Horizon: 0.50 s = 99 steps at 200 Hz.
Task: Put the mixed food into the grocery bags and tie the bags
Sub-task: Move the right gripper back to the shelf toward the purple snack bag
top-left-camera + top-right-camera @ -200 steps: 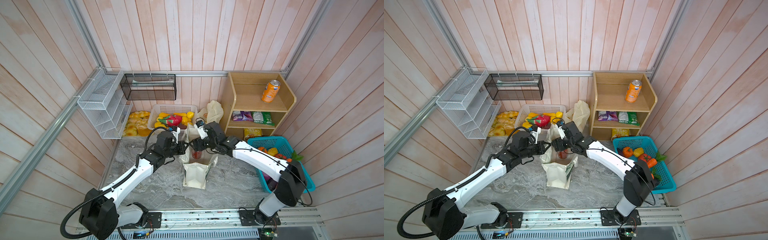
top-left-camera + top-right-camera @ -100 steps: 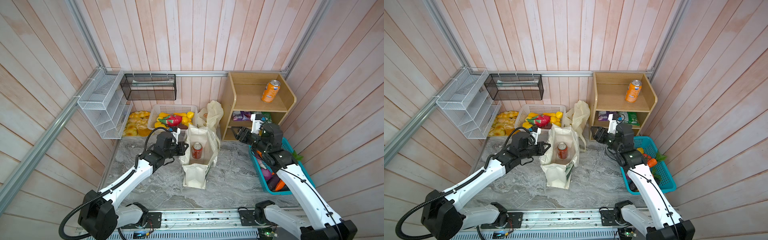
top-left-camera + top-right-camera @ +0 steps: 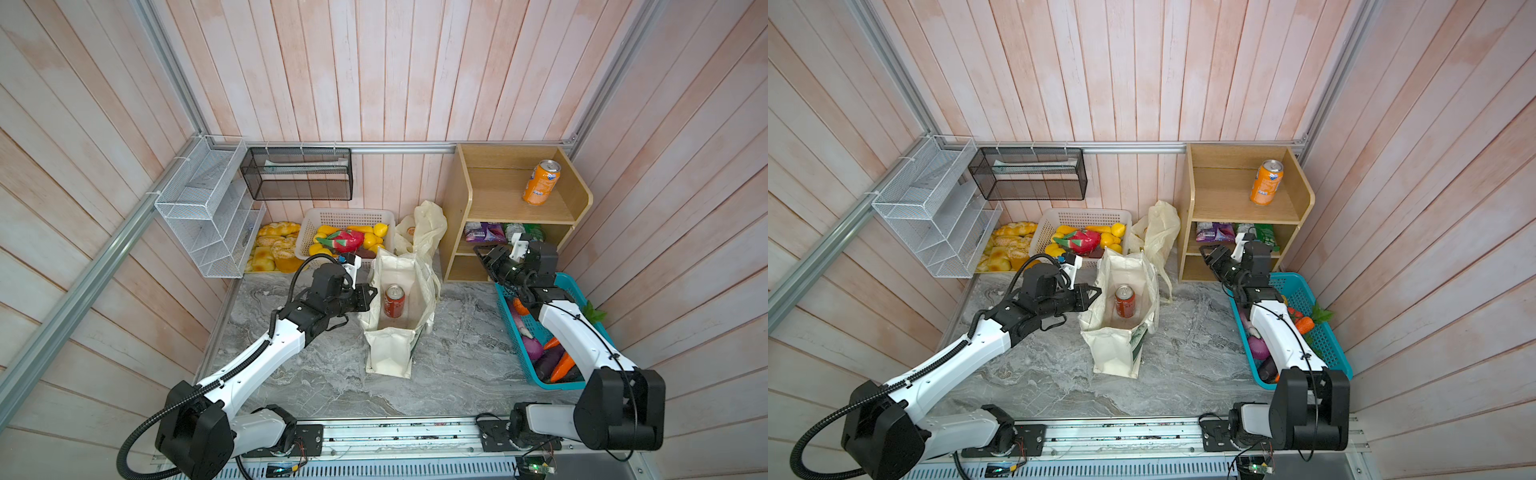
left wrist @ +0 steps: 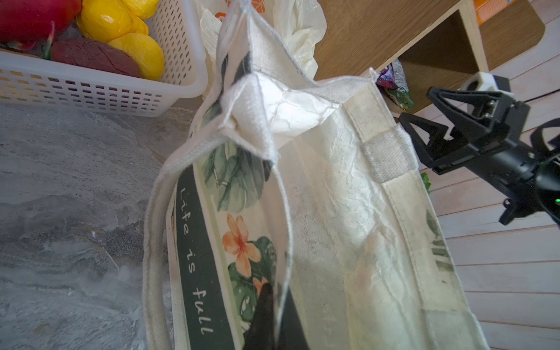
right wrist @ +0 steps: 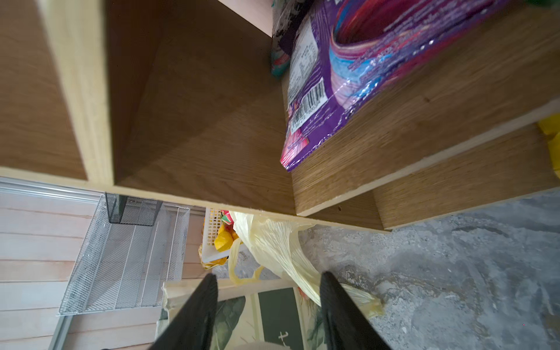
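A cream cloth tote stands open mid-table with the red soda can upright inside. My left gripper is shut on the tote's left rim. My right gripper is open and holds nothing; it hangs in front of the wooden shelf. The purple snack packet lies on the middle shelf just beyond it. The pale-yellow plastic bag is slumped behind the tote. Orange carrots lie in the blue basket.
The blue basket at the right holds purple vegetables under my right arm. An orange soda can stands on the top shelf, a green packet beside the purple one. A white fruit basket, bread and wire racks line the back left.
My right gripper has left the red can in the tote, swung right to the shelf front and narrowed somewhat. The left gripper has kept its hold on the rim.
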Tool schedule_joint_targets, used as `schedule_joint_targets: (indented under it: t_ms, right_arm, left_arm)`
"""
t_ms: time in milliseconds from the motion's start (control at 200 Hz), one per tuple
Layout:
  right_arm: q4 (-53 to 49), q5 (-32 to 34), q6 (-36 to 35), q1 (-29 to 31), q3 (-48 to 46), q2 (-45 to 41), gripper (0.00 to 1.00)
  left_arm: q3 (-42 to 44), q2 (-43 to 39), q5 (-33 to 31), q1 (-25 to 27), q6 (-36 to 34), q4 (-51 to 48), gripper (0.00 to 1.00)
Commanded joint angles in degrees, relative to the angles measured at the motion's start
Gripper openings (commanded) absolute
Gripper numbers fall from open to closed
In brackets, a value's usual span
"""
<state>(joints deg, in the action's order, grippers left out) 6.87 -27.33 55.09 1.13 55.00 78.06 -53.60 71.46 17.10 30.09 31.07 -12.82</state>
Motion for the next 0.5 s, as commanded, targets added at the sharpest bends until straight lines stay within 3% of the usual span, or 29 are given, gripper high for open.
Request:
schedule_joint_targets:
  t_ms: [0, 490]
  right_arm:
    - [5.6, 0.5, 3.3, -0.2, 3.4, 2.7, 0.55]
    - [9.5, 4.4, 7.0, -0.2, 7.6, 12.4, 0.59]
  left_arm:
    - [0.7, 0.3, 1.4, 0.2, -1.3, 0.3, 0.0]
    - [-0.4, 1.0, 2.6, 0.2, -2.3, 0.2, 0.0]
